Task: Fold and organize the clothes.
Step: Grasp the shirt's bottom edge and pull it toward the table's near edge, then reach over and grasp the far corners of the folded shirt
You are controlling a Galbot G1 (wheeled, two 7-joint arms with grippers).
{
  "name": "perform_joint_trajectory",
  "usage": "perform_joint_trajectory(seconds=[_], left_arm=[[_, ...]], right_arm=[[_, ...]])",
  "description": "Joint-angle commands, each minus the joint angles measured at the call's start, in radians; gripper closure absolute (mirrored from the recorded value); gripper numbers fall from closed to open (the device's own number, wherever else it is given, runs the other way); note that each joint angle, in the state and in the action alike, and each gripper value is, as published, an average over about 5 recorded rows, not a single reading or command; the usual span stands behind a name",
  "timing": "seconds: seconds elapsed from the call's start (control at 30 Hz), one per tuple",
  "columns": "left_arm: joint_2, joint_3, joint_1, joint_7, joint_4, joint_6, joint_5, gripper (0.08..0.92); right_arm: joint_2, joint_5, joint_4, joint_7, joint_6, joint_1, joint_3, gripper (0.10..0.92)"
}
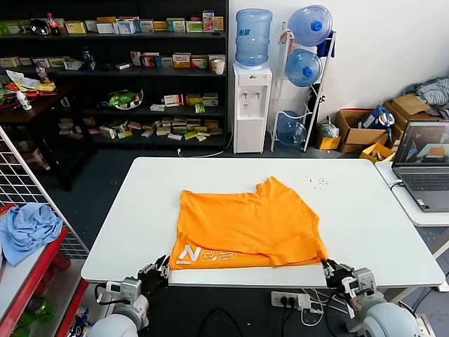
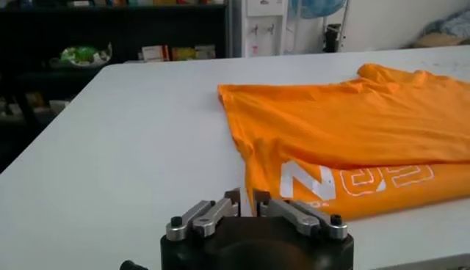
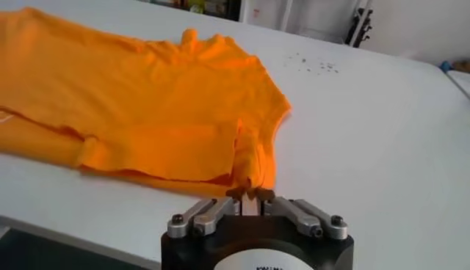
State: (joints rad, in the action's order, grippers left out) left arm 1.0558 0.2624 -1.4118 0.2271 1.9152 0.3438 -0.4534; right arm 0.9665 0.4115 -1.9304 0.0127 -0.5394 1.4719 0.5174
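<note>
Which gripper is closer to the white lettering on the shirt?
Left. The left gripper sits just off the lettering at the near edge; the right gripper is at the T-shirt's opposite corner.

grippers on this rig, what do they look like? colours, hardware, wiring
Both alike: left gripper and right gripper have silver metal linkage fingers with black screws, brownish tips, on a black round body; the right's has a white label. Pale grey rounded wrist housings and thin black cables show in the head view.

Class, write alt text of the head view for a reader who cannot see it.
An orange T-shirt, partly folded with white lettering along its near edge, lies on a white table. The left gripper and right gripper sit at the table's near edge, by the shirt's two near corners.
</note>
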Motion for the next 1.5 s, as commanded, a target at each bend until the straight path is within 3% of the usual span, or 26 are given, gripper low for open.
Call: perform_joint_trajectory(seconds=[0.03,0.23,0.47,0.6,0.83,1.1,1.5], left_arm=[[-0.016,-0.001,-0.038,0.005,0.059,-0.007,0.019,0.652],[-0.016,-0.014,0.112,-0.001,-0.001,-0.055,0.015,0.479],[0.01,-0.092,0.403,-0.013,-0.224,-0.068,-0.038,0.272],[0.015,-0.155,0.555,-0.016,-0.359,-0.065,-0.083,0.192],[0.061,-0.257,0.744,-0.019,-0.571,-0.041,-0.157,0.177],[0.149,-0.307,0.852,-0.018,-0.759,-0.013,-0.169,0.177],[0.232,-0.303,0.899,-0.033,-0.887,-0.002,-0.148,0.177]], right_arm=[[-0.04,0.033,-0.086,0.003,0.03,0.041,0.015,0.6],[-0.111,0.135,-0.037,0.051,0.153,-0.087,-0.006,0.427],[-0.106,0.226,0.235,0.036,0.197,-0.442,-0.135,0.24],[-0.063,0.232,0.409,0.018,0.214,-0.622,-0.231,0.206],[0.051,0.187,0.7,-0.047,0.192,-0.86,-0.331,0.203],[0.15,0.09,0.955,-0.141,0.148,-0.969,-0.358,0.203],[0.228,0.054,1.054,-0.207,0.17,-0.99,-0.363,0.203]])
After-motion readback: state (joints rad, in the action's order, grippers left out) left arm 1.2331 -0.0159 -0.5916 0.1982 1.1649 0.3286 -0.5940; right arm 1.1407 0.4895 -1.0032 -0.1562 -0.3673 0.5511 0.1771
